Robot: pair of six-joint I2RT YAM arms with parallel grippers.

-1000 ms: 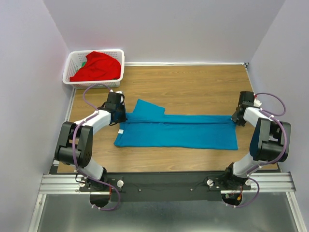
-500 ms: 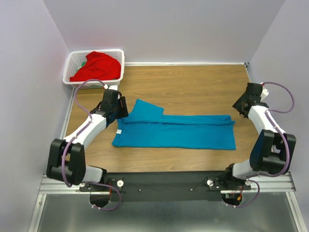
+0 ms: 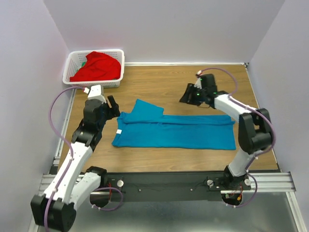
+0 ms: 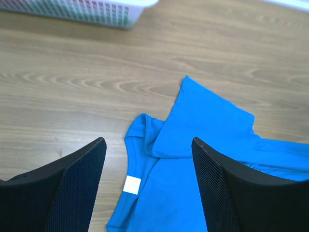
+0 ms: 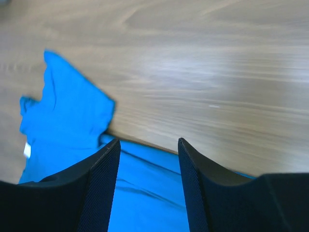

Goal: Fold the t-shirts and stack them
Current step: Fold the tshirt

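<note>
Both grippers have let go of the teal shirt (image 3: 178, 133). A second ago each one pinched an end of it, left at the collar end and right at the hem end. The left gripper (image 4: 148, 142) is now raised over the collar end with its fingers spread wide and nothing between them. The right gripper (image 5: 148, 141) has swung inward to hang above the bare table (image 3: 169, 87) just past the shirt's far edge. Its fingers are parted less widely and are also empty. The shirt's hem end has drawn in slightly from where it was held.

There are three shirts. The teal one lies flat on the table as a long folded strip between the arms. One sleeve (image 3: 147, 110) sticks out toward the far side near the collar, and a small white tag (image 4: 132, 184) shows at the collar end. The red shirt (image 3: 96, 65) is bunched over a green one in the one white basket (image 3: 71, 62) at the table's far left corner, well apart from the teal one.
</note>
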